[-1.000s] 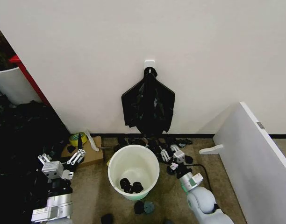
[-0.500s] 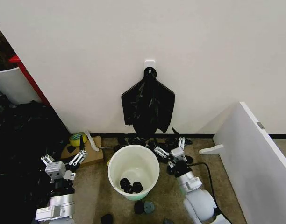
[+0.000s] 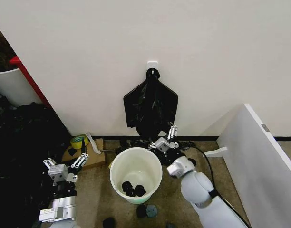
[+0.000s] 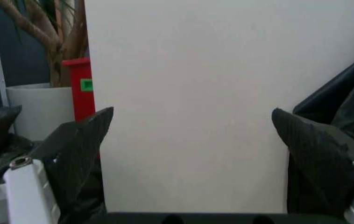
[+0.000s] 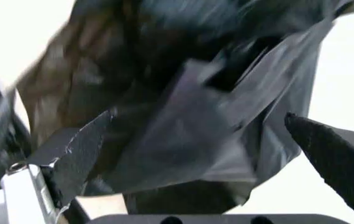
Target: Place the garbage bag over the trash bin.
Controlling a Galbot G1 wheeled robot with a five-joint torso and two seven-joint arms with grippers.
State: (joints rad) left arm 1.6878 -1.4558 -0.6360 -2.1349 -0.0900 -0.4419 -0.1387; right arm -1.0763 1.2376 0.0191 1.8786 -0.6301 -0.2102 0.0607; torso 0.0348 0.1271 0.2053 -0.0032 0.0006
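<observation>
Step in hand: reaching for a bag; judged early in the task, since the round white plastic trash bin with pale green base (image 3: 136, 175) stands unlined.
Right claw (image 3: 165, 139): raised at the lower edge of the fan-shaped bundle of glossy black plastic bags (image 3: 150, 107) hanging on the wall; fingers spread, released, nothing held. In the right wrist view the black film (image 5: 183, 116) lies between and just ahead of the two spread fingertips.
Left claw (image 3: 64, 165): low on the robot's left, well apart from the bin, fingers released and empty; in its wrist view it faces bare wall.
Garbage bag: none separated yet; the nearest sheet is the bundle's lower edge, just ahead of the right claw. Which sheet would come free, I cannot tell.
Trash bin: below and to the left of the right claw, near it, upright on the floor; small black lumps (image 3: 132, 189) lie inside at the bottom.
Next move calls for: closing on a single layer of film only, then a pull away from the white wall hook (image 3: 152, 64); thin film may slip or bring several sheets.
Writing: a green label (image 4: 87, 84) on a red panel, unreadable; no brand legible.
</observation>
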